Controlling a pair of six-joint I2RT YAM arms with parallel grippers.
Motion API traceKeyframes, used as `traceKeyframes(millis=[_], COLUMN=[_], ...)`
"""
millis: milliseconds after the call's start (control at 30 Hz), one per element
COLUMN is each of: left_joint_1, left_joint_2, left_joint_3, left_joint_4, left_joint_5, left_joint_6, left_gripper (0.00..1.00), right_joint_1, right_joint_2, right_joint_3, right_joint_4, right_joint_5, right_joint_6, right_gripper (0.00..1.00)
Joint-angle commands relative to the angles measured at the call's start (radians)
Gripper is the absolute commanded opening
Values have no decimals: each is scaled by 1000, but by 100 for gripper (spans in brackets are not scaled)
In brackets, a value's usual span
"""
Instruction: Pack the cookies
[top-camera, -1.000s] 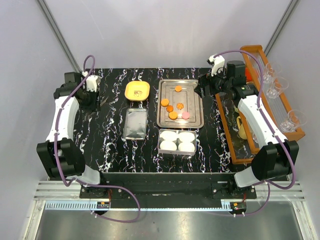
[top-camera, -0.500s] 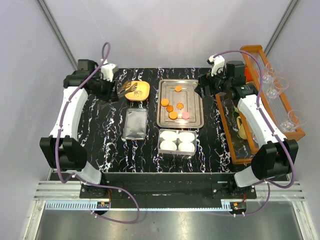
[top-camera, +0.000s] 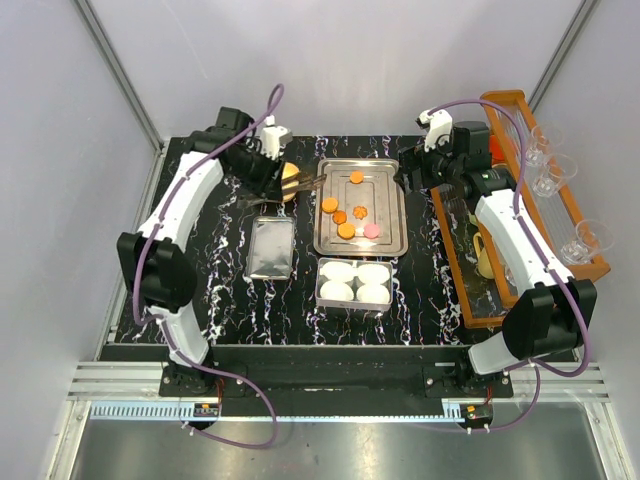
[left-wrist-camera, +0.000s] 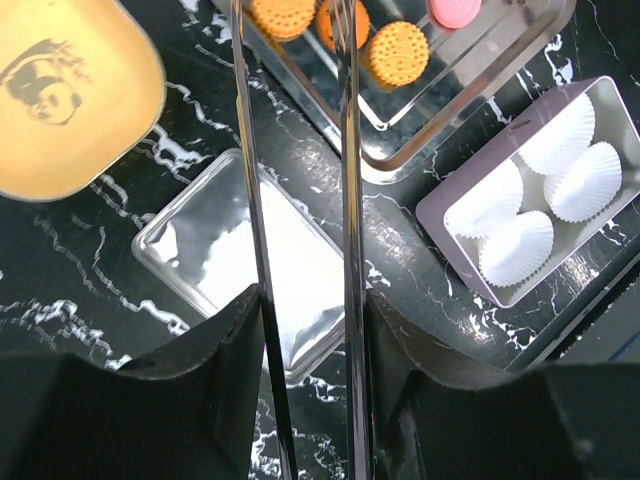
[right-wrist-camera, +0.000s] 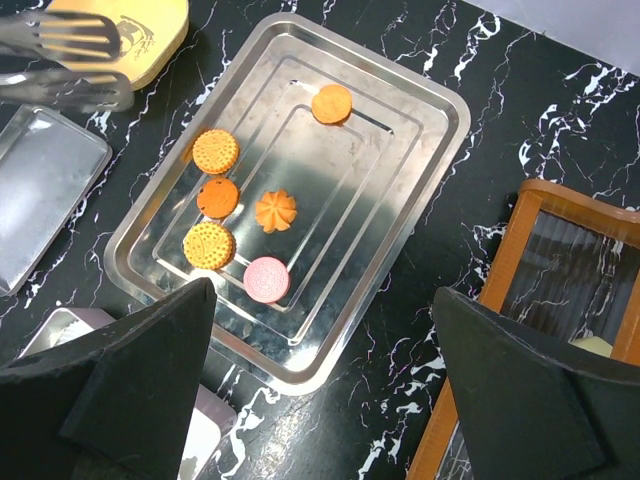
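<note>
**Left of the steel tray (top-camera: 395, 215)**
- Left arm extended across the black marble table (top-camera: 220, 270) toward the tray's far-left corner.
- Left gripper (left-wrist-camera: 308, 320) clenched on metal tongs (left-wrist-camera: 348, 200), with one finger against the outer side of each tong arm.
- Tong arms apart and roughly parallel. Slotted tips just off the tray's left rim, empty.
- Square yellow dish (left-wrist-camera: 70, 100) with a panda print just left of the tray's far half. Seen from above, partly covered by the gripper and tongs.
- Flat shiny steel lid (top-camera: 270, 247) left of the tray's near half, clear of the rim.

**Inside the tray**
- The cookies (right-wrist-camera: 216, 151): six in all, lying flat on the tray floor, none gripped.
- Three round orange ones in a line along the tray's left side.
- Flower-shaped cookie (right-wrist-camera: 276, 211) beside them, near the tray's middle.
- Pink cookie (right-wrist-camera: 266, 279) toward the tray's near end.
- One orange disc alone in the tray's far half.

**Near side of the tray**
- Pale box (top-camera: 356, 283) with four white paper cups, just beside the tray's near rim. Contact with the rim: not discernible.

**Right of the tray**
- Right gripper (right-wrist-camera: 322, 300) raised off the tray's far-right corner, released, fingers spread wide with nothing between them.
- Long wooden tray (top-camera: 453, 260) further right, partly under the right arm.
- Clear glasses (top-camera: 548, 180) well right of the steel tray.
</note>
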Motion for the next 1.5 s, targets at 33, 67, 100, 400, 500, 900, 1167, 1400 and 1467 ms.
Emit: traceKeyframes(millis=[33,67,100,400,500,900,1167,1400,1467], left_joint_1=[-52,-66,-72,-123,-147,-202,-227,-235,-236], left_joint_2=[75,98,110,204,227,310,359,381,384], left_joint_3=[86,93,100,151,168,225,237,242,238], left_joint_4=[20,20,20,36,36,36,50,53,53], left_joint_5=[16,11,0,-9,-6,8,-9,-17,-20], left_joint_6=[30,34,37,36,37,31,36,40,40], left_gripper=[44,44,44,44,44,46,47,48,48], right_joint_1=[8,6,6,8,6,8,8,6,6], right_joint_2=[-51,-52,-52,-63,-61,-66,-72,-69,-69], right_joint_3=[2,-1,-1,-21,-27,-40,-47,-52,-52], right_joint_4=[7,7,9,4,4,-1,-2,-1,-1], right_joint_5=[32,34,34,34,32,37,42,46,46], right_joint_6=[-14,-15,-14,-14,-12,-12,-14,-15,-15], right_gripper=[100,100,100,100,100,100,100,100,100])
